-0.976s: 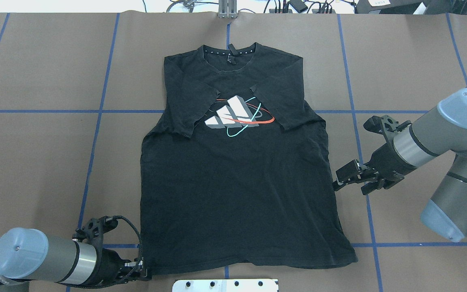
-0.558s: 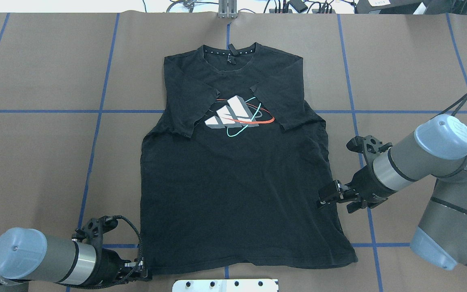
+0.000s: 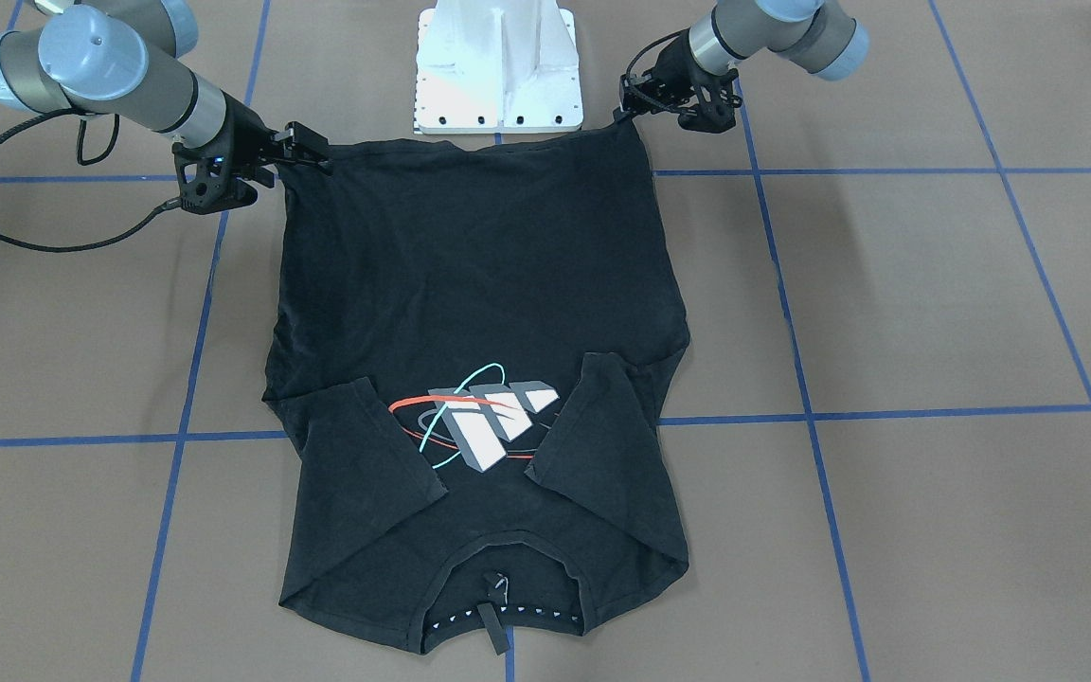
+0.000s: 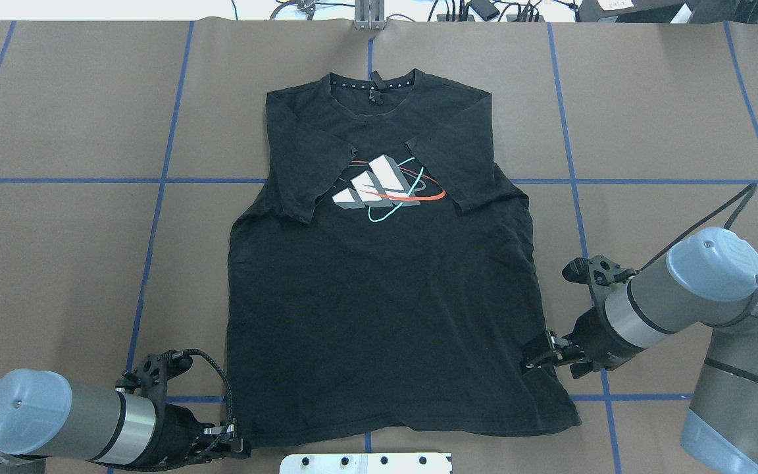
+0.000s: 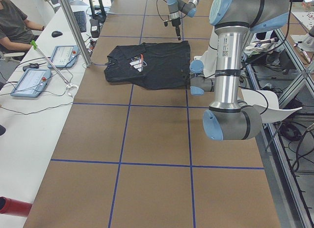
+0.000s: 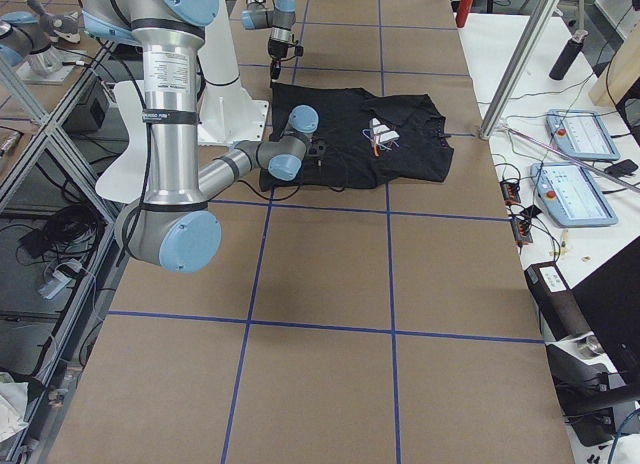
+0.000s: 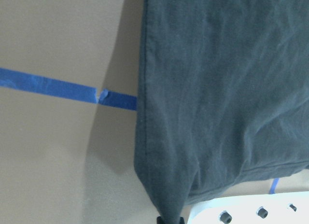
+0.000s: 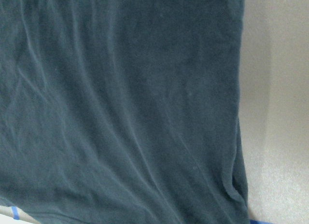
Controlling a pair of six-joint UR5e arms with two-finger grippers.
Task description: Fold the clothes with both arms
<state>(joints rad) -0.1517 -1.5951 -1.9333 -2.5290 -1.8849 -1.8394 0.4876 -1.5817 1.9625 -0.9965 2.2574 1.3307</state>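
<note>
The black T-shirt lies flat on the brown table, logo up, both sleeves folded in over the chest and the collar at the far side. My left gripper sits at the hem's near-left corner, shut on that corner, which the left wrist view shows pulled to a point. My right gripper hovers over the shirt's right edge a little above the hem corner; its fingers look open with nothing between them. The right wrist view shows creased fabric with bare table beside it. Facing the robot, the left gripper and right gripper flank the hem.
The white bolted base block stands just behind the hem. Blue tape lines grid the table. A black cable loops beside the right arm. A seated person and control tablets are along a side bench.
The right arm has swung back toward the robot, carrying its gripper down the shirt's right edge from mid-side to near the hem corner. The left gripper and the shirt have stayed put.
</note>
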